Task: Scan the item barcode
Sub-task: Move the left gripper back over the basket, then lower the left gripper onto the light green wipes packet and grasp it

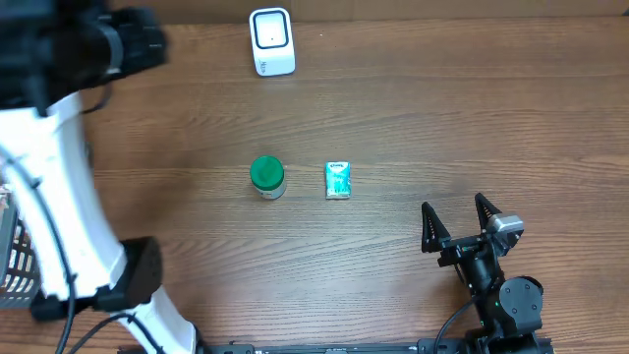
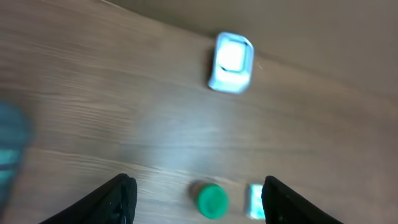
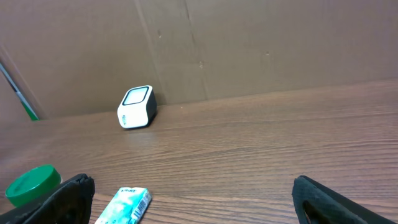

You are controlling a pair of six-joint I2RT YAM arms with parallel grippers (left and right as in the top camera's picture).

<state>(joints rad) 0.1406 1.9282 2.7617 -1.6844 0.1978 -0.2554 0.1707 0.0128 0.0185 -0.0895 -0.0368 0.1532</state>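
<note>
Packet (image 1: 338, 180) beside green-lidded jar (image 1: 267, 178)

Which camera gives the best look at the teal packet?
Overhead: the teal packet lies whole and sharp, seen from above. Left wrist shows it blurred and partly hidden by the right-hand finger. Right wrist shows it sharp but cropped at the bottom.

White scanner (image 1: 271, 41) at the far edge of the table (image 1: 442, 118). Green-lidded jar (image 1: 266, 177) just beside teal packet (image 1: 338, 180), mid-table. Right gripper (image 1: 453, 203) spread wide, holding nothing.
</note>
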